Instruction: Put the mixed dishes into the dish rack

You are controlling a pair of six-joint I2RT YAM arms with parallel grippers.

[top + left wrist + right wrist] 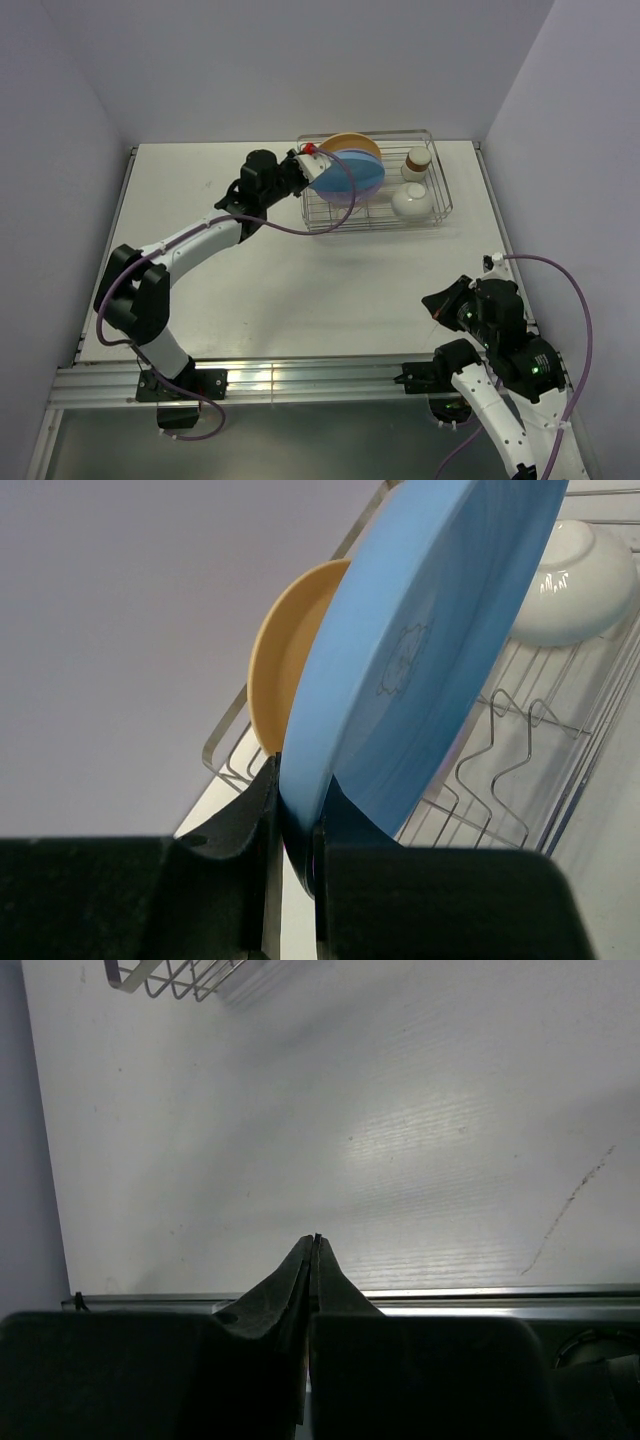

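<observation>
You have the left end effector [298, 805] clamped on the blue plate [420, 650] at the dish rack [378, 212], while the right end effector [313, 1260] hangs closed above the tabletop [400, 1140].

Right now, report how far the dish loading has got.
Done: orange-yellow plate, white bowl and cup sit in the dish rack. In hand: the left pincer grips the blue plate on edge over the dividers. Left: seat and release it. Lavender plate not clearly seen. Right pincer shut, empty.

A smooth, matt blue plate [420, 670] is held over the shiny silver wire dish rack [500, 780] beside a glossy white bowl [575, 580].
</observation>
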